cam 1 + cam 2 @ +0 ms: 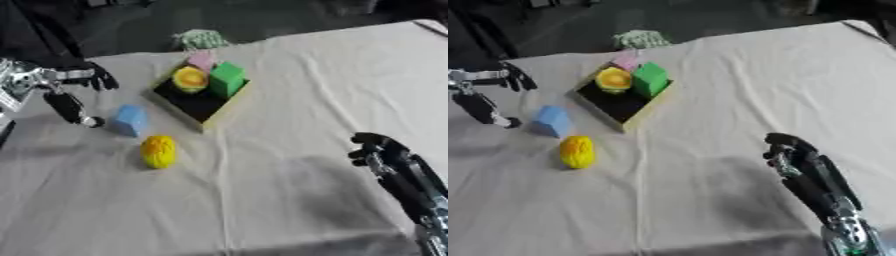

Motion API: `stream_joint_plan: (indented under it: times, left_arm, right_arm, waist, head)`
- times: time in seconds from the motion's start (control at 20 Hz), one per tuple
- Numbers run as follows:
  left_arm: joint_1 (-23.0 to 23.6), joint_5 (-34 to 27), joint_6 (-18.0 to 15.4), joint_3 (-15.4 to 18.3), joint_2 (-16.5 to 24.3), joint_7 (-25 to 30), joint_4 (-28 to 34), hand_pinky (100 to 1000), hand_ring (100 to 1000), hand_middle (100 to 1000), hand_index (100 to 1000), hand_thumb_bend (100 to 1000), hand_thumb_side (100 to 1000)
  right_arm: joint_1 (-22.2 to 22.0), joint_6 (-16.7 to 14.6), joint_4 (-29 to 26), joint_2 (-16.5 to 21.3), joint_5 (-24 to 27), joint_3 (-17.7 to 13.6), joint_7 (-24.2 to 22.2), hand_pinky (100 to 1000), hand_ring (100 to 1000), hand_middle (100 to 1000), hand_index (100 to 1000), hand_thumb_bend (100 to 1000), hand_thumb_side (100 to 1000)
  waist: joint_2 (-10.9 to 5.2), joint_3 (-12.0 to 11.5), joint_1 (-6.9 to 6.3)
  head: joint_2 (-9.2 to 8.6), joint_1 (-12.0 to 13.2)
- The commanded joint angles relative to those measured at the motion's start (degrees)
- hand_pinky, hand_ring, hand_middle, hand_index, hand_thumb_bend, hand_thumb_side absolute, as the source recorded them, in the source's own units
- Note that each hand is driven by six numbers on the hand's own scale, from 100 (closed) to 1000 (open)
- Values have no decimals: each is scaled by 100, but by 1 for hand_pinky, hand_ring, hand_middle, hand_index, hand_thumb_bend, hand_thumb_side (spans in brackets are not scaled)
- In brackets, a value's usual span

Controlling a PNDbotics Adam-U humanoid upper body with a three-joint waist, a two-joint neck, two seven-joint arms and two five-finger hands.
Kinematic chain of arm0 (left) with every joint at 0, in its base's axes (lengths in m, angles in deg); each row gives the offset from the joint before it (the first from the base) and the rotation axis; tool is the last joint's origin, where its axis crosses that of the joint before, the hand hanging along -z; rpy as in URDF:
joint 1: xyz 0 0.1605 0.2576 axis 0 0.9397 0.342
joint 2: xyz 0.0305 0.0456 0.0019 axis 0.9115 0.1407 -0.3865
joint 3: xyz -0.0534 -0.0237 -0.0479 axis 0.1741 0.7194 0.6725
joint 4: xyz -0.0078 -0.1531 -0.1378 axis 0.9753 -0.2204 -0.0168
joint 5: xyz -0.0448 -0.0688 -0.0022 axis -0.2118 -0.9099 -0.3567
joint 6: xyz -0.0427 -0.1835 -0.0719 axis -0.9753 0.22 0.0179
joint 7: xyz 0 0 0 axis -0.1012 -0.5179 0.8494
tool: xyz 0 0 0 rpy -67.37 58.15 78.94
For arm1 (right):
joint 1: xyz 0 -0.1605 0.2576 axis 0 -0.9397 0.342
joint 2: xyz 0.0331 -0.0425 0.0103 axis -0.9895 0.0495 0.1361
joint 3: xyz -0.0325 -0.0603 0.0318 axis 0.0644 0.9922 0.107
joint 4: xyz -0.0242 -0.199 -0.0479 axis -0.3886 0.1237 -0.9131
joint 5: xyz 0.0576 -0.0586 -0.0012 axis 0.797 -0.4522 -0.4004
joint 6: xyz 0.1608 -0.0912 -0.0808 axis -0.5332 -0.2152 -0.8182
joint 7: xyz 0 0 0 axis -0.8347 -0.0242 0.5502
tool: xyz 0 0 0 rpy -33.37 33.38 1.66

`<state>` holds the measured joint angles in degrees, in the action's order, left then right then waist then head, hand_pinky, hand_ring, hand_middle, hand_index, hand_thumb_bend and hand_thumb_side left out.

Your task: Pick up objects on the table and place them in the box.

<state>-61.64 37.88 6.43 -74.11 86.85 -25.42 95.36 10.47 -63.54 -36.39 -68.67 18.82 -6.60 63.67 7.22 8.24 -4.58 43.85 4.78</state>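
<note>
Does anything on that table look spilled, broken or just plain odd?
Nothing looks spilled or broken. The box sits askew to the table edge, and a blue block and yellow object lie outside it.

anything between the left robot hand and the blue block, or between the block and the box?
Nothing visible. The left robot hand sits open just left of the blue block, with only bare cloth between them. From the block to the box the path is also clear; the yellow object lies nearer the camera, off that line.

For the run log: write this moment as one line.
left hand open beside blue block | right hand idle | yellow object on table | box part-filled
</note>
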Motion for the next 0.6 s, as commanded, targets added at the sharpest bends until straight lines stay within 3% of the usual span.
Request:
stream_joint_plan:
  times: [0.05,0.6]
  left_arm:
    - [-70,69,11,60,136,-12,-115,818,802,798,895,439,173]
    - [-208,560,-202,34,-256,-695,-779,840,838,841,927,448,167]
  right_arm:
    - [32,-15,-45,84,-3,-35,9,693,694,762,809,100,620]
    - [12,-7,-38,72,22,-27,0,693,694,761,809,100,627]
  waist:
    - [-85,-20,25]
    - [-89,13,62]
  head:
    - [27,67]
    - [27,348]
